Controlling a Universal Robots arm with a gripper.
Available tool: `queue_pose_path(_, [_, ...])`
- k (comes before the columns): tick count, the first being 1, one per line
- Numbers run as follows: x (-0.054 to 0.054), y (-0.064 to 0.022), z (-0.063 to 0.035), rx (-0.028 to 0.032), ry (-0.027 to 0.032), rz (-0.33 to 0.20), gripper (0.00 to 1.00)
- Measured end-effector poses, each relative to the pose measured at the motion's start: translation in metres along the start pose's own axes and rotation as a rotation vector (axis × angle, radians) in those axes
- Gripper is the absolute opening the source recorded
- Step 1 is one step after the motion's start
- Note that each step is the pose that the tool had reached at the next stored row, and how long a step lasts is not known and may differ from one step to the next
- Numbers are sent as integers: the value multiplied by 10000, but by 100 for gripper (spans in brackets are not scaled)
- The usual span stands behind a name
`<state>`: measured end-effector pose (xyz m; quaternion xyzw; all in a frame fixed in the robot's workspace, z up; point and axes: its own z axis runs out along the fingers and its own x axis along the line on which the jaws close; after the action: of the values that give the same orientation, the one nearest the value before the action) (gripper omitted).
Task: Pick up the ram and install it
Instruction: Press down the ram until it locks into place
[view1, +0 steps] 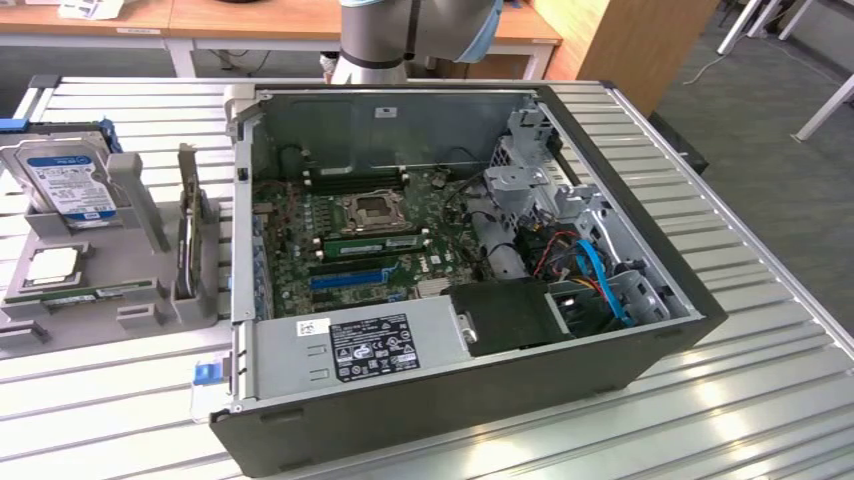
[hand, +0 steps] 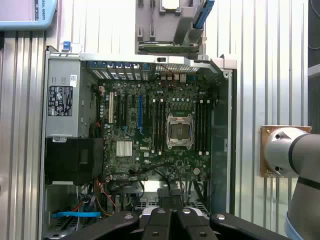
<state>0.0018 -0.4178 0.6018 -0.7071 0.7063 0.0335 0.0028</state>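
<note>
The ram (view1: 88, 294) is a thin green stick lying flat in the grey holder (view1: 134, 318) at the exterior view's left, beside a square silver chip (view1: 54, 265). The open computer case (view1: 641, 345) lies on the slatted table with its motherboard (hand: 150, 125) facing up and the black memory slots (hand: 158, 125) beside the processor socket (hand: 179, 130). My gripper (hand: 170, 202) hangs high over the case's drive end, its black fingers (hand: 159, 220) pressed together with nothing between them. The arm's base (view1: 387, 35) stands behind the case.
A hard drive (view1: 67, 180) and an upright dark card (view1: 195, 240) also stand in the holder. A green stick (view1: 374, 244) sits in a motherboard slot. The power supply (view1: 360, 345), a black fan housing (view1: 514, 315) and blue cables (view1: 607, 285) crowd the case's near end.
</note>
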Motion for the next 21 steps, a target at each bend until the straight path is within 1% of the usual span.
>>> queue_pose_path(13, [1,-1,14,0,1,0,10])
queue_pose_path(16, [2,-1,46,0,1,0,10])
queue_pose_path(21, [7,-2,132,0,1,0,10])
